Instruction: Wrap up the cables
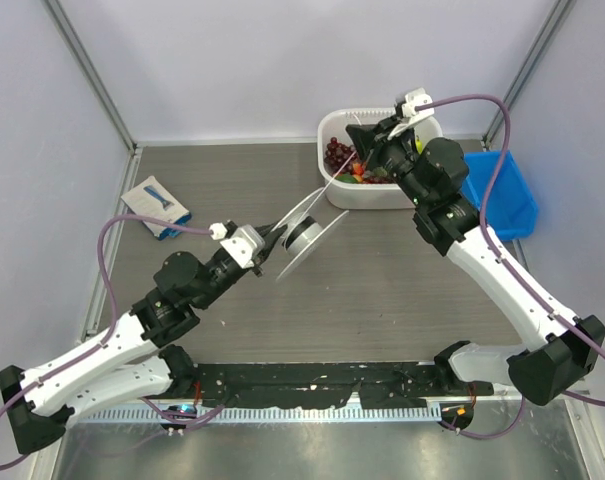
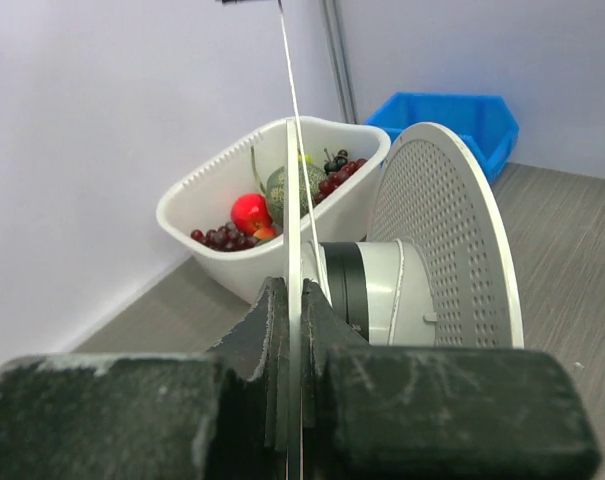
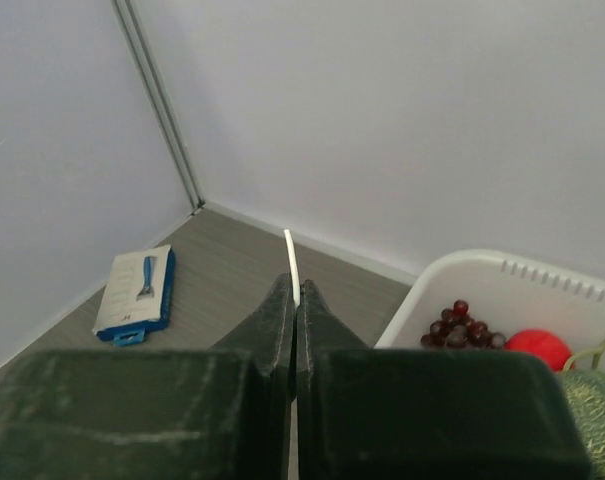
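A translucent white spool [image 1: 304,232] hangs above the middle of the table. My left gripper [image 1: 274,240] is shut on its near flange. In the left wrist view that flange stands edge-on between the closed fingers of the left gripper [image 2: 294,295], with the perforated far flange of the spool [image 2: 442,230] to the right. The thin white cable [image 1: 340,172] runs taut from the spool's hub up to my right gripper [image 1: 360,148]. In the left wrist view the cable [image 2: 286,60] rises out of the top of the picture. The right gripper [image 3: 295,290] is shut on the cable [image 3: 291,250], whose short end pokes past the fingertips.
A white basket [image 1: 327,125] of grapes and other fruit stands at the back, under the right gripper, and also shows as the basket [image 2: 202,195] and the basket [image 3: 502,270]. A blue bin [image 1: 502,195] sits to its right. A blue-and-white packet [image 1: 157,207] lies at the far left.
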Action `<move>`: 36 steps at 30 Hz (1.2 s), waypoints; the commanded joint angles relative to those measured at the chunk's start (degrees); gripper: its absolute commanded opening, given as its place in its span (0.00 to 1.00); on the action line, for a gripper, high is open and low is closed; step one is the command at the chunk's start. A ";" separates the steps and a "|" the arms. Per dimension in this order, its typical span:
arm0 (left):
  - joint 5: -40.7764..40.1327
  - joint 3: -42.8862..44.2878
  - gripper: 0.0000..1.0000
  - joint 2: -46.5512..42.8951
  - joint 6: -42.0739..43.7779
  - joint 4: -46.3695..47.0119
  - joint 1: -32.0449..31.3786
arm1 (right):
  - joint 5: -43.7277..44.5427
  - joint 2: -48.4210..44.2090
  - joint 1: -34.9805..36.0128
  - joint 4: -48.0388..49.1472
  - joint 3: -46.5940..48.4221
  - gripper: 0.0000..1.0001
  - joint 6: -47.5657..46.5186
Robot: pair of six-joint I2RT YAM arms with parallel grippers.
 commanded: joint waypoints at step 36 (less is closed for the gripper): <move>1.83 19.35 0.00 5.22 -2.23 4.13 -0.39 | -20.06 3.66 -10.90 -1.50 -13.51 0.01 39.37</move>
